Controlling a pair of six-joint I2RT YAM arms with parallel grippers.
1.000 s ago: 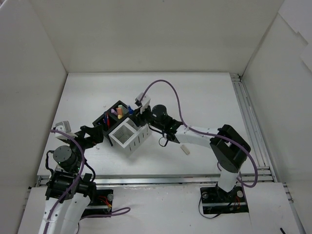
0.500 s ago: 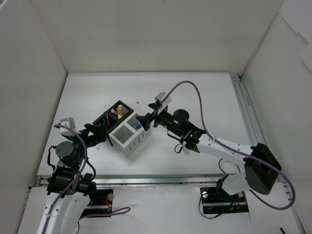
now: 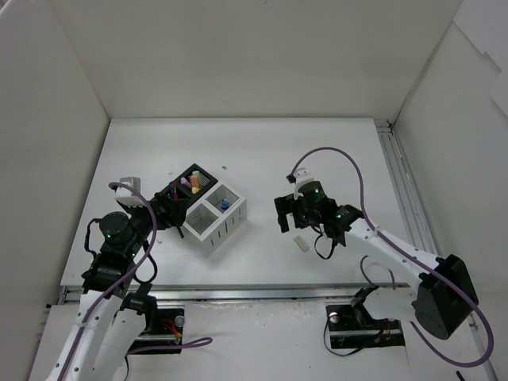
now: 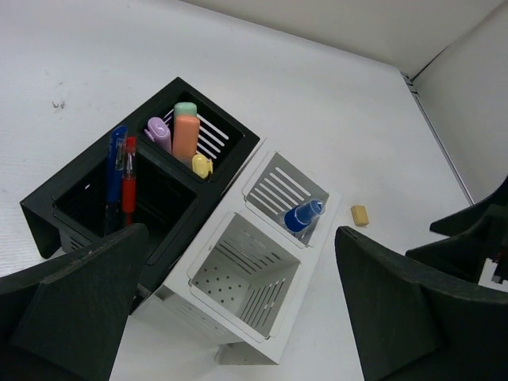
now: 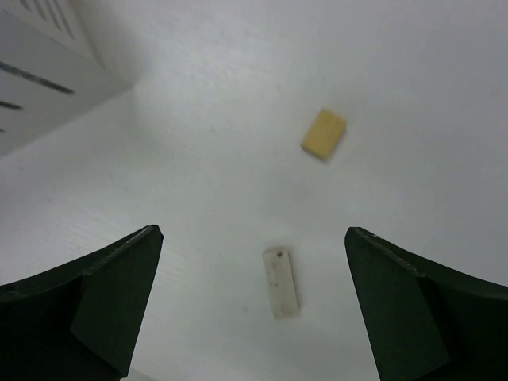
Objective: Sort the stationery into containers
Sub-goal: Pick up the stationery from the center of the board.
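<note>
The white slatted box [image 3: 213, 221] stands against the black box [image 3: 181, 193]. A blue-capped bottle [image 4: 303, 216] leans in the white box's far compartment; its near compartment [image 4: 242, 270] is empty. The black box [image 4: 71, 198] holds pink [image 4: 159, 132], orange [image 4: 186, 136] and yellow [image 4: 202, 165] highlighters, plus a blue pen [image 4: 117, 168] and a red pen [image 4: 129, 178]. My left gripper [image 4: 240, 236] hangs open over the boxes, beside them [image 3: 173, 216]. My right gripper [image 5: 252, 234] is open above a white eraser [image 5: 281, 282], with a beige eraser [image 5: 324, 132] just beyond.
The white eraser [image 3: 302, 243] lies on the table right of the white box. The beige eraser [image 4: 359, 215] lies close to that box's right side. White walls enclose the table, and a metal rail [image 3: 401, 198] runs along its right edge.
My right gripper has opened and drawn back to the right from the white box, leaving the bottle inside. It now hangs over the erasers. The left arm has shifted slightly toward the boxes.
</note>
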